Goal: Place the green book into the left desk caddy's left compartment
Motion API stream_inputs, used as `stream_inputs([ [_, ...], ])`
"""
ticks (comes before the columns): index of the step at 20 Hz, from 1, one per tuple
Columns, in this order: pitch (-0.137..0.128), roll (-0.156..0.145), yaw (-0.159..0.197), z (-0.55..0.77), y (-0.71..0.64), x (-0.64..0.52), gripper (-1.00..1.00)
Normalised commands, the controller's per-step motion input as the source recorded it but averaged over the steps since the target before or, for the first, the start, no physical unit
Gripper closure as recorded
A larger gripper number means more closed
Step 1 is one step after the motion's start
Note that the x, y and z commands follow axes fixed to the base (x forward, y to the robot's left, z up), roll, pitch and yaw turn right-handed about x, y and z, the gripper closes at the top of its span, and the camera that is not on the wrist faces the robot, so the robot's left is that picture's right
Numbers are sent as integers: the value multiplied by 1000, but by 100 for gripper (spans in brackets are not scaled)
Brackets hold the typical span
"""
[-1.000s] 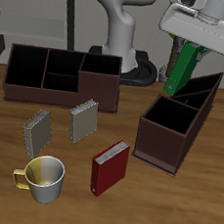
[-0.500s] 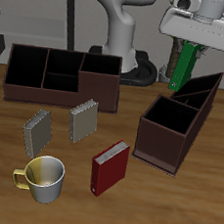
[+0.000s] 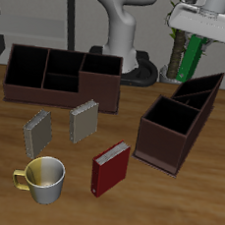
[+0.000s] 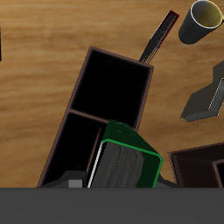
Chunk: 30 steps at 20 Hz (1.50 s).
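Now the green book (image 3: 183, 56) is seen carried higher and farther back than a second ago, raised above the left desk caddy (image 3: 178, 122), clamped upright in the gripper (image 3: 192, 37). Clearance is thereby gained, it seems, for lowering into the left compartment (image 3: 194, 94). Fingertips are hidden behind the book; compartment depths read only as black.

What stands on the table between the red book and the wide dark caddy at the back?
In the exterior view, one small grey book stands between the red book and that caddy.
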Motion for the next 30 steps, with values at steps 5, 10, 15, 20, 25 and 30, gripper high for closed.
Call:
stream_inputs([
  [5,-25,0,-27,-45,361,-326,100],
  [10,-13,4,-50,-98,356,-353,100],
  [15,16,51,-32,-171,353,-235,100],
  [20,-16,96,20,-207,388,-391,100],
  [25,-18,46,17,-38,151,-315,100],
  [30,5,-21,-7,-36,-114,-72,100],
])
